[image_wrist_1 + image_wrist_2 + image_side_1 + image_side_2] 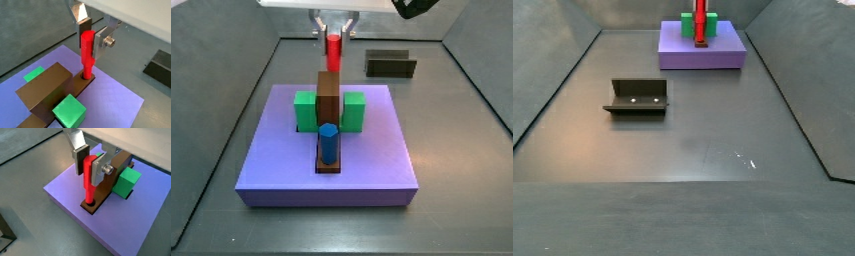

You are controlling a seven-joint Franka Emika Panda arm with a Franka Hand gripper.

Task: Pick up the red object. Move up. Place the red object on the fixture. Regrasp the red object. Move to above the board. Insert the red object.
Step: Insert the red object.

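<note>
the gripper (87,162) stands over the board (63,193), with the red object (88,178) upright between its fingers (79,154). the jaws are closed on the upper part of the red object. its lower tip sits at or just inside a socket in the dark brown strip (93,203) near the board's edge; how deep it has gone i cannot tell from either wrist view.

risks, as judged:
- the grip is high on a slim peg, so a small tilt could bind the tip against the socket rim and lever the peg in the pads.
- releasing before the peg is seated could leave it leaning or let it tip off the nearby board edge.
- in a wrist view the tall brown block (44,89) and a green block (70,111) lie close beside the socket; sideways correction toward them is limited.

edges and room:
- in a side view, upper centre, the red object (333,48) hangs above the brown block (327,95), in line with the blue peg (327,143) lower down.
- room straight above the gripper looks free.
- the fixture (637,97) sits at left centre of a side view, well apart from the board (702,55) at top centre, and is no obstruction here.
- grey floor (700,150) between them is bare.
</note>
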